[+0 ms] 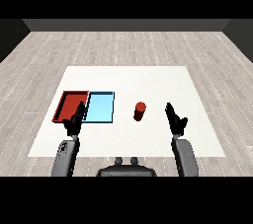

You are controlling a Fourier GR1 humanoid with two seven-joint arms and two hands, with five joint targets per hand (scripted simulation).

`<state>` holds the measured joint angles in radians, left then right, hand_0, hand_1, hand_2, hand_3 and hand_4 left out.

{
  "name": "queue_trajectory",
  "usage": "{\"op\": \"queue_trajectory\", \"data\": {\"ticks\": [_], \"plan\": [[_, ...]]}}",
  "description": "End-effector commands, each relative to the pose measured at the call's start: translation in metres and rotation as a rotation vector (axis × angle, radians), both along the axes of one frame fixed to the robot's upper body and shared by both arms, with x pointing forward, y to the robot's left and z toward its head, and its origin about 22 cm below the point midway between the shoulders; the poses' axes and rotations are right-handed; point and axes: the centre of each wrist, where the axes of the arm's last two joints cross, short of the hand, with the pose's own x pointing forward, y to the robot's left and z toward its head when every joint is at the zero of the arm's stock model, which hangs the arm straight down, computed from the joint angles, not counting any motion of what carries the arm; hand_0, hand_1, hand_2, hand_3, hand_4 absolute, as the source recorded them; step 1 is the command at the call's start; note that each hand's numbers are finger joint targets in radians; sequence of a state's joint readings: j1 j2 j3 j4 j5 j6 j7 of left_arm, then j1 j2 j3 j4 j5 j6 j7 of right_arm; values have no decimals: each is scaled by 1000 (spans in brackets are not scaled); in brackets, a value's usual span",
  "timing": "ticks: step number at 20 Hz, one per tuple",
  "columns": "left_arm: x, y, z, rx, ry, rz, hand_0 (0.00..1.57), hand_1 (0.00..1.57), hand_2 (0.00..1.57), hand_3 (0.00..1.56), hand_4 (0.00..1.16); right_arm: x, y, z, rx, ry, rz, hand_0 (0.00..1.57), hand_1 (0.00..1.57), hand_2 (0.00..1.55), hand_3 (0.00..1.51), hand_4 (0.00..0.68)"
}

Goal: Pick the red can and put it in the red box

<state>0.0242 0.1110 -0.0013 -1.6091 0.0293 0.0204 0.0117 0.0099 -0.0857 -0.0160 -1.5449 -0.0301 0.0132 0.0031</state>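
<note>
Two black hands reach over a white table (148,77) in the head view, the only view given. The red can (140,111) stands upright on the table, right of the trays and near the middle. The right hand (176,122) hovers just to the can's right, apart from it, its fingers straight and together, holding nothing. The left hand (75,122) sits over the near edge of the red tray (66,102), fingers also relaxed and empty. The light blue tray (100,108) lies touching the red tray's right side, between it and the can. Judging by this, nothing of the task is done: the can is not yet grasped, and lifting, carrying it past the blue tray and setting it in the red one all remain.
</note>
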Motion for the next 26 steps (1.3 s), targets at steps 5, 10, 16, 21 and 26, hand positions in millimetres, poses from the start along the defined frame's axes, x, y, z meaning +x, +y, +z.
{"op": "queue_trajectory", "data": {"ticks": [5,10,16,21,26], "plan": [[11,-6,0,20,24,-27,0,0,0,0,0,20,-37,4,-39,-25,-10,0,0,0,0,0],[12,-9,36,-68,-433,-48,0,0,0,0,0,19,-44,19,31,-373,29,0,0,0,0,0],[23,-7,12,-80,-436,-53,0,0,0,0,0,16,-35,7,40,-375,65,0,0,0,0,0],[12,-25,-7,-66,-460,-65,0,0,0,0,0,11,-42,4,48,-377,49,0,0,0,0,0],[16,-6,-6,-92,-459,-50,0,0,0,0,0,21,-42,-1,70,-352,80,0,0,0,0,0]]}}
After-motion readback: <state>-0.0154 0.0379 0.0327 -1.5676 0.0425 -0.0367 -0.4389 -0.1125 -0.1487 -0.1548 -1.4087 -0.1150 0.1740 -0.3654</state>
